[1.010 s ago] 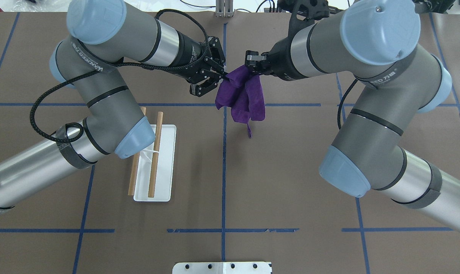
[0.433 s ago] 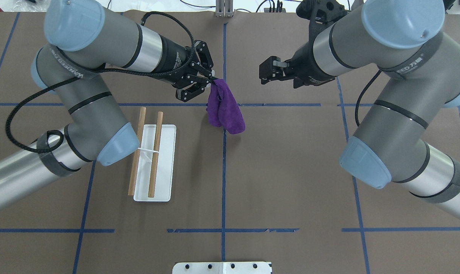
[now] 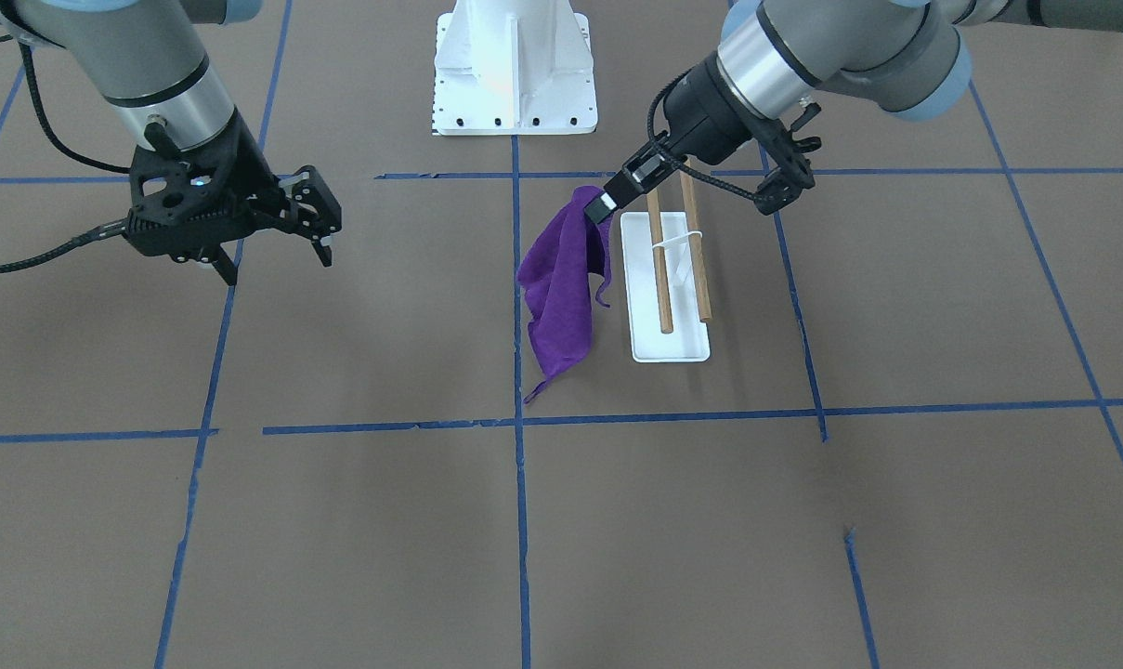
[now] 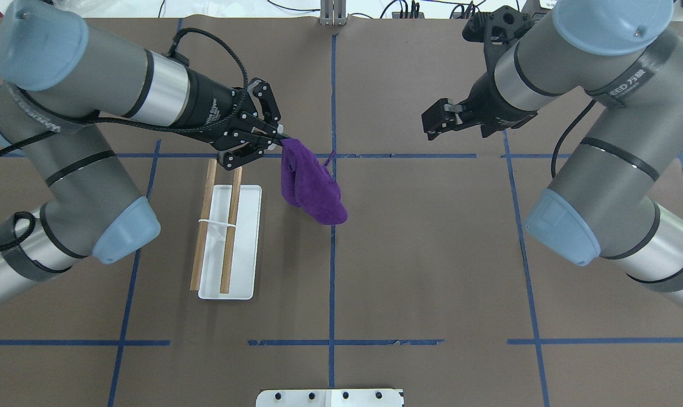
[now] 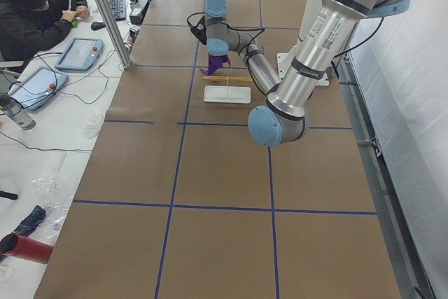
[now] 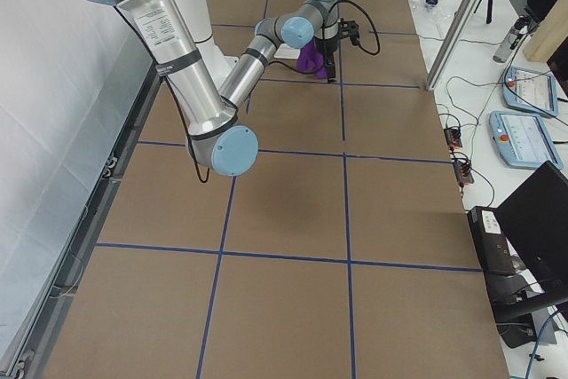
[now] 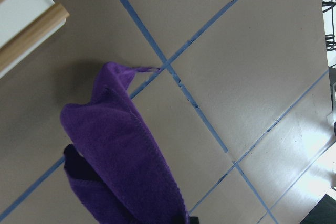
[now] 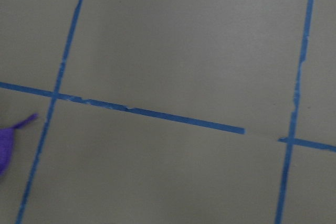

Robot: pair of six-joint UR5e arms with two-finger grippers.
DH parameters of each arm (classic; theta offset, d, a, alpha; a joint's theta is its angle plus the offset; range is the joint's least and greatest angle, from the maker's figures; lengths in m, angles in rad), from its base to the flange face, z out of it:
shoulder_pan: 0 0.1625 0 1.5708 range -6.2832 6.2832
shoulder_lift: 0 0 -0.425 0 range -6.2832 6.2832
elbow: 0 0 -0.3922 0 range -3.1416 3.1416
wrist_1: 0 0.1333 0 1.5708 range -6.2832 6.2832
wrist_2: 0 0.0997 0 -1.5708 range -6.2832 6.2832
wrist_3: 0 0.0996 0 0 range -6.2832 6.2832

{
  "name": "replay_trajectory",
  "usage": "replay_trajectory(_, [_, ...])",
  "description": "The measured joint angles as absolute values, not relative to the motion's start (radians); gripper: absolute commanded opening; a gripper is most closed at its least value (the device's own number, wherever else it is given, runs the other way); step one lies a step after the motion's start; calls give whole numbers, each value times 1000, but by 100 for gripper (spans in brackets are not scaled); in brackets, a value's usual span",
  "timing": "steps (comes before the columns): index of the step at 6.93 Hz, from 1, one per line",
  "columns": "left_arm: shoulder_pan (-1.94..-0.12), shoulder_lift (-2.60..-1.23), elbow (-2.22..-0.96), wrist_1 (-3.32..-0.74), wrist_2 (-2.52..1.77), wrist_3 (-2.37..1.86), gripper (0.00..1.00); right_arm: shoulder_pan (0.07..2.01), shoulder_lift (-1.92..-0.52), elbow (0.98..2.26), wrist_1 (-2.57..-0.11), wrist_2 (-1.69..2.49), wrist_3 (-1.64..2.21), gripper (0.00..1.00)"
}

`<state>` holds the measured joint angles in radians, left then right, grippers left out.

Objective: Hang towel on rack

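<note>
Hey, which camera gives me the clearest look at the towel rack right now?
Overhead exterior: the rack shows whole, with both rods and the white base laid out plainly. Front-facing shows it too, the rods' far ends partly covered. Exterior left shows it small. Left wrist catches only rod ends. Right wrist does not show it, and exterior right shows only a bit of the white base behind the arm.

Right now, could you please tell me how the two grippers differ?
The left gripper is shut on a corner of the towel; the right gripper is open and empty. The left gripper hangs near the rack; the right gripper is far from it. Both are off the table.
</note>
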<state>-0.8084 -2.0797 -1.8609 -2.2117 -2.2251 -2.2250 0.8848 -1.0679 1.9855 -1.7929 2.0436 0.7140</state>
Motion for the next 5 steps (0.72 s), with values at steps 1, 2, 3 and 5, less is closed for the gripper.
replay_trajectory(1, [-822,-2025,-1888,-2212,-2233,-2149,0,933,-1089,1973,-1847,2050,563,100])
replay_trajectory(2, [-833,-1971,-1902,-2212,-2238,-2060,0,988,-1123,1948,-1867,2069,406,100])
replay_trajectory(3, [-856,-1916,-1908,-2212,-2255,-1956,0,1057,-1160,1914,-1871,2108,245,100])
replay_trajectory(5, [-939,-1808,-1906,-2213,-2313,-1744,0,1188,-1221,1850,-1870,2177,-7,100])
